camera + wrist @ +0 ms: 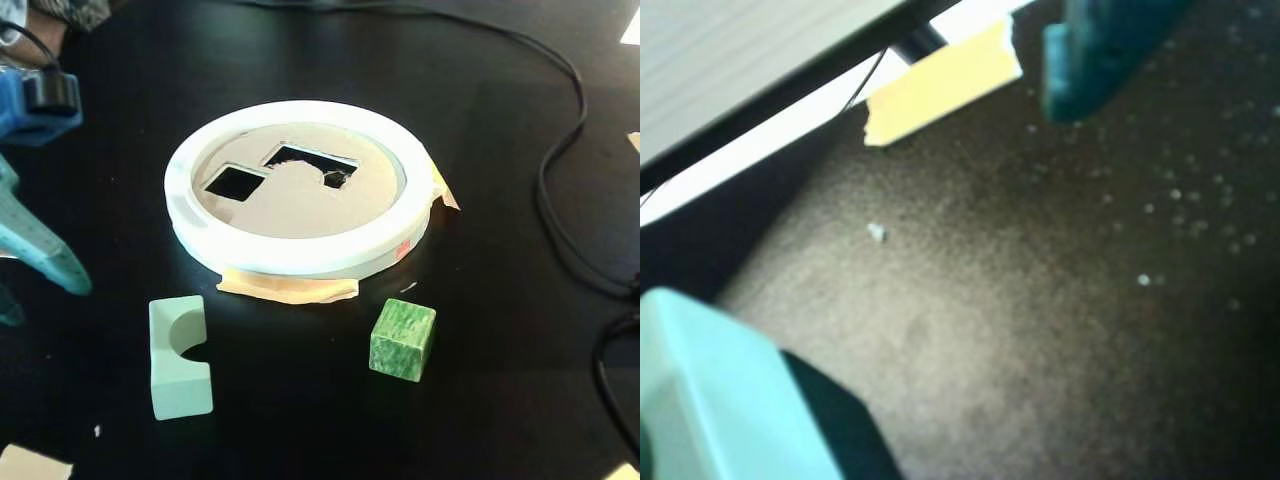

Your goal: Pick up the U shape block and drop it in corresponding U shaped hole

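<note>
The U shape block lies flat on the black surface, near the white-rimmed disc holding the U shaped hole. The teal tool at the fixed view's left edge holds nothing; its opening I cannot tell.

Our wrist view skims close over the black table; our fixed view looks down obliquely, sharing that table.

A pale mint-green matte U shape block is lying on the black tabletop. A darker, marbled green cube is showing mottled veining. The tan disc is wearing a white rim, its cutouts dark. The gripper is teal.
</note>
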